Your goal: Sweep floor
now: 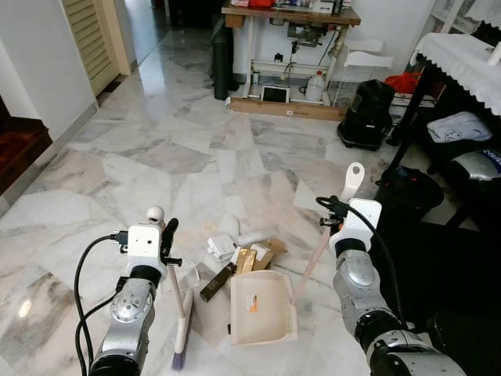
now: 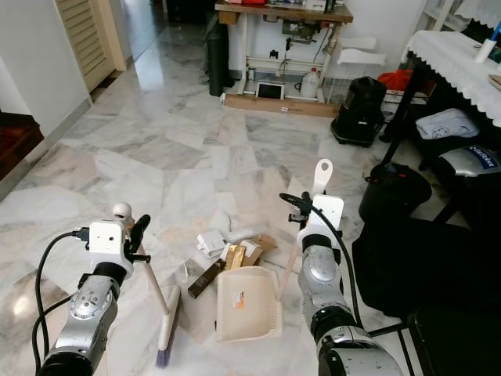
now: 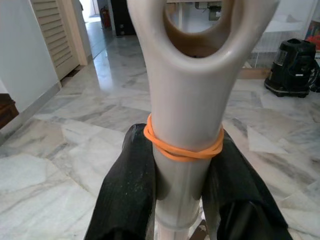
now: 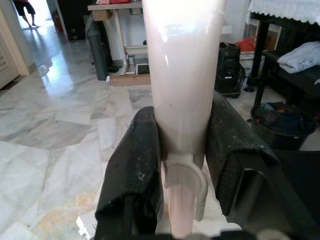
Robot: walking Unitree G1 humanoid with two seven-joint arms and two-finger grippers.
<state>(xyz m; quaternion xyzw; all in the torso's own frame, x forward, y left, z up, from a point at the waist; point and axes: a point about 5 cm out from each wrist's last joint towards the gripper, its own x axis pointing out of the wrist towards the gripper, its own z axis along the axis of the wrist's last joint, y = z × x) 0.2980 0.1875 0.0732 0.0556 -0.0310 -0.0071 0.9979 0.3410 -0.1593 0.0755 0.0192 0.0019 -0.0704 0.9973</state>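
My left gripper (image 3: pixel 182 195) is shut on the pale handle of a broom (image 3: pixel 185 100), just below an orange rubber band (image 3: pixel 182 147). The broom (image 1: pixel 178 301) slants down to its bristles (image 1: pixel 180 356) on the marble floor at the lower left. On the other side, my right gripper (image 4: pixel 182 165) is shut on the pink handle of the dustpan (image 4: pixel 182 75). The cream dustpan (image 1: pixel 262 309) rests flat on the floor between my arms. Just beyond its mouth lies a litter pile (image 1: pixel 243 254) of white paper, brown cardboard scraps and a dark box.
A black vacuum cleaner (image 1: pixel 366 113) and a dark bin (image 1: pixel 411 192) stand to the right. A lace-covered table (image 1: pixel 462 55) lines the right side. A workbench (image 1: pixel 290 16) closes the far end. Open marble floor (image 1: pixel 156 149) lies ahead and left. A person (image 4: pixel 25 10) walks far off.
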